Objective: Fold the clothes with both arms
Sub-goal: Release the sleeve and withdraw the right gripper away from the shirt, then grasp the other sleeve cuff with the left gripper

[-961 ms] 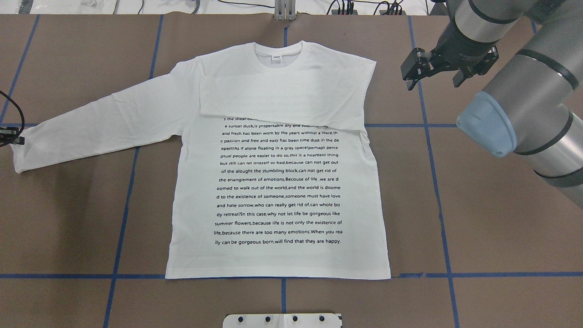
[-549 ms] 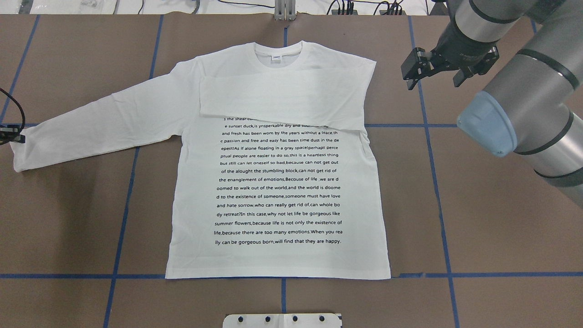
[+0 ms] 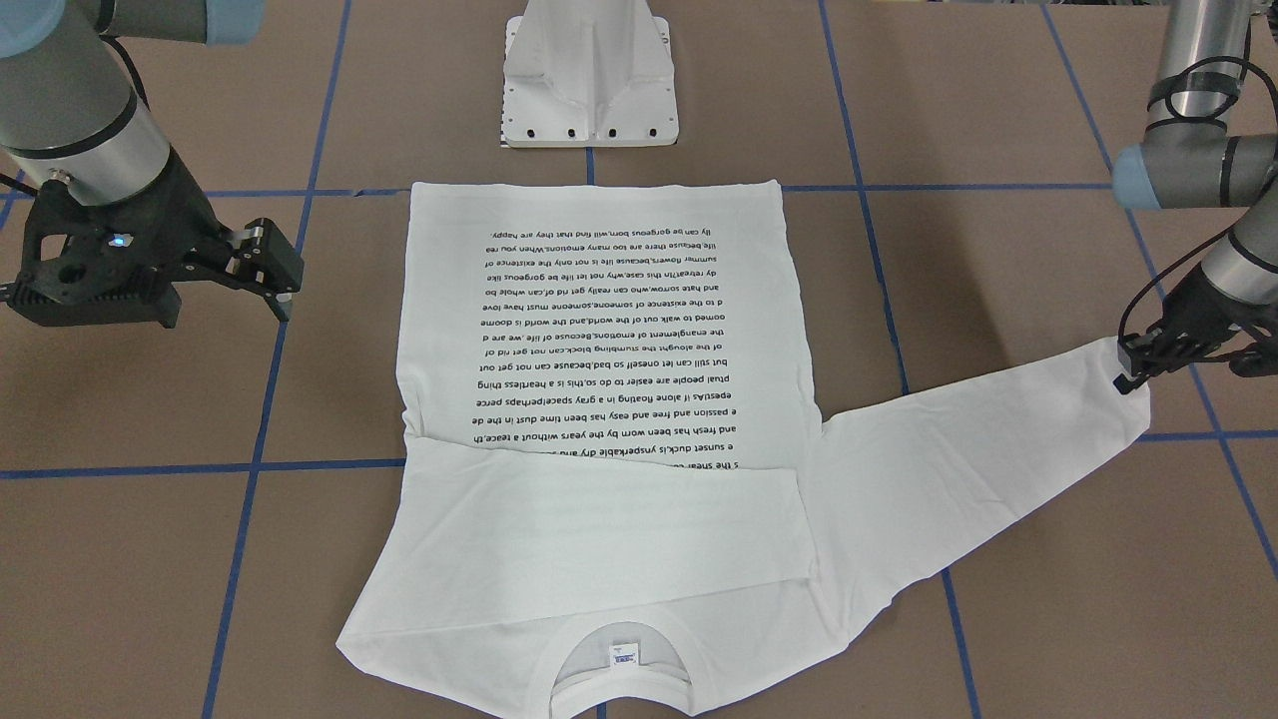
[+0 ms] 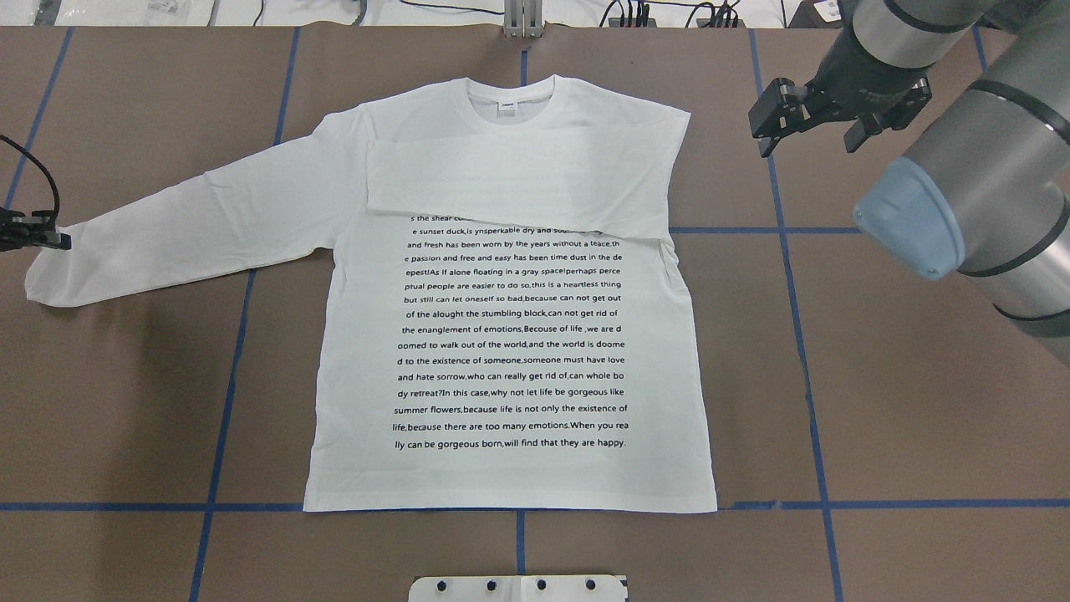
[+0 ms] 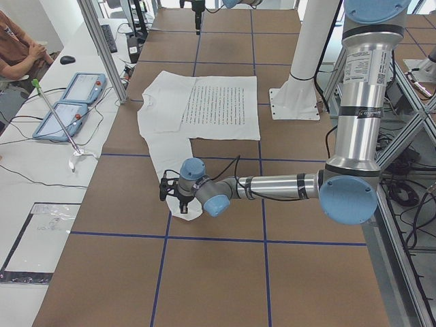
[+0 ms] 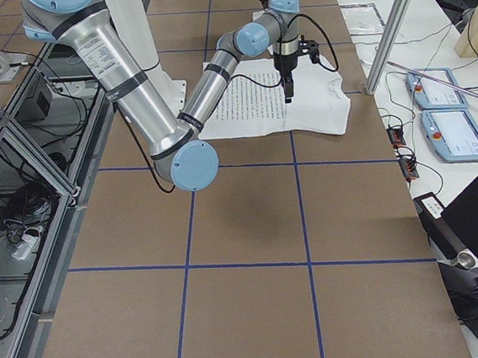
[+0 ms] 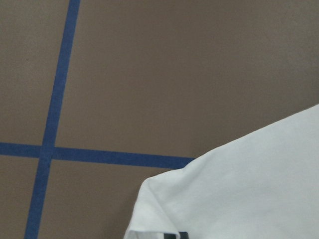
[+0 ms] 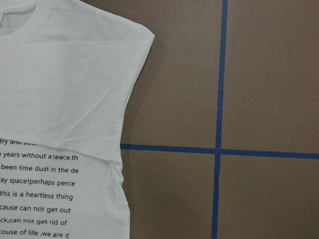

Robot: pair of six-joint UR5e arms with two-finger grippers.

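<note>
The white long-sleeved shirt [image 4: 510,334] lies flat, text side up, collar at the far edge. One sleeve is folded across the chest [image 4: 518,180]. The other sleeve [image 4: 192,217] stretches out to the overhead view's left. My left gripper [image 4: 42,237] is shut on that sleeve's cuff [image 3: 1133,384], and the left wrist view shows the cuff [image 7: 239,189] right at the fingertips. My right gripper [image 4: 807,146] hangs open and empty over bare table beside the shirt's shoulder, one of its fingers [image 3: 268,262] nearest the shirt. The right wrist view looks down on that shoulder [image 8: 60,99].
The white pedestal base [image 3: 589,80] stands at the table's near edge behind the shirt's hem. Blue tape lines [image 4: 802,334] grid the brown table. A side bench holds two tablets [image 5: 68,102], and a person [image 5: 17,48] sits beyond it.
My left gripper has carried the cuff a little toward the far edge and inward, and the sleeve's end has shifted with it. My right gripper has barely moved.
</note>
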